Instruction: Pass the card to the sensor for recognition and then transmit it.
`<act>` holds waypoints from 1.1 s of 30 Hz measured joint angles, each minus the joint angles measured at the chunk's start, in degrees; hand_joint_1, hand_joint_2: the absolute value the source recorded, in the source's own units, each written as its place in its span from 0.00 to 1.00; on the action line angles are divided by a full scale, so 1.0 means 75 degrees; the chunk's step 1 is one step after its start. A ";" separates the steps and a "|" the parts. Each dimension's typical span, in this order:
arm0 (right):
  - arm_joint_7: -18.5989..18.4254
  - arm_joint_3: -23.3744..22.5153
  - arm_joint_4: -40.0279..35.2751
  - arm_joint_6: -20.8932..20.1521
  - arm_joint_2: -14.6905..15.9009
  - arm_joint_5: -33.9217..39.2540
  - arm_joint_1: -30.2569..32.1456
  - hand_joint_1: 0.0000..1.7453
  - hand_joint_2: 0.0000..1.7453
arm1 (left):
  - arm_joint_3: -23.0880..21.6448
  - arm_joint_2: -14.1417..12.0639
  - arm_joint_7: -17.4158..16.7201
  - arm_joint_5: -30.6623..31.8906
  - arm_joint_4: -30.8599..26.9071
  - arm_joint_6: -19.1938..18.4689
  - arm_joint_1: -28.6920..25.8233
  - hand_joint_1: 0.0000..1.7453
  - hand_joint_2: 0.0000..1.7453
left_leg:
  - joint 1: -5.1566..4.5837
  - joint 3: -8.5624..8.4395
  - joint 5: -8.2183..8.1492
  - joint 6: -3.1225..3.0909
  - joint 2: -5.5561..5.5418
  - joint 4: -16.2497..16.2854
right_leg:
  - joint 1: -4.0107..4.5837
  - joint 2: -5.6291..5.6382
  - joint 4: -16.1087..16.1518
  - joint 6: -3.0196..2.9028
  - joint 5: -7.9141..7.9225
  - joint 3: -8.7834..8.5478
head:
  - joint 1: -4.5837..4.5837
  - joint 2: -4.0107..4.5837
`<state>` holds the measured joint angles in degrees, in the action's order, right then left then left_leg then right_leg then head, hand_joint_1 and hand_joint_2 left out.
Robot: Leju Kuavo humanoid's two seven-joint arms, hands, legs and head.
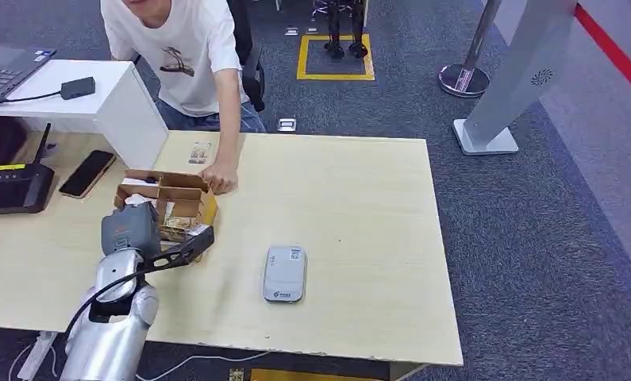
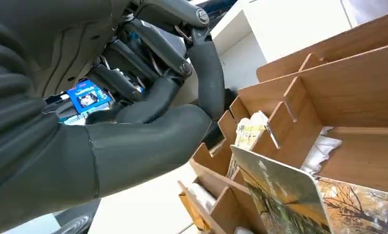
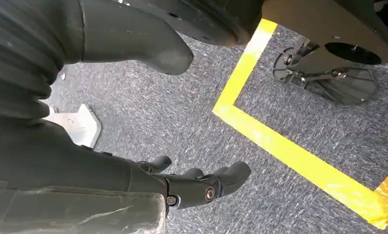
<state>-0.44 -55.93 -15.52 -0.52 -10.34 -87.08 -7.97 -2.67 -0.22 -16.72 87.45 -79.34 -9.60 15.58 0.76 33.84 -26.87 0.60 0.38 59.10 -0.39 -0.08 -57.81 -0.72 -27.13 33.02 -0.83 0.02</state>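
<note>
We're hovering the left hand beside the wooden organizer, fingers partly curled, holding nothing, lining up on the upright card; right hand hanging loose, holding nothing.

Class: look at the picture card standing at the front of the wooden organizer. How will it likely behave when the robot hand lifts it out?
The card looks flat and thin, so probably light and fairly stiff. Its printed face seems glossy, so it may slip between the left hand's fingers. It stands in the wooden organizer, so it could tip or catch there.
</note>
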 joint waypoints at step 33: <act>0.0006 0.0000 0.0000 0.0000 0.0000 -0.0003 -0.0012 0.00 1.00 | 0.0000 0.0000 -0.0012 0.0000 0.0064 -0.0038 0.0074 0.00 1.00 | 0.0000 0.0000 0.0000 0.0000 0.0000 0.0000 | 0.0000 0.0000 0.0000 0.0000 0.0000 0.0000 | 0.0000 0.0000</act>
<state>-0.39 -55.93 -15.52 -0.52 -10.34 -87.10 -8.06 -2.67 -0.22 -16.81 87.45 -78.86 -9.88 16.13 0.76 33.84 -26.87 0.60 0.38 59.10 -0.39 -0.08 -57.81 -0.72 -27.13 33.02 -0.83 0.02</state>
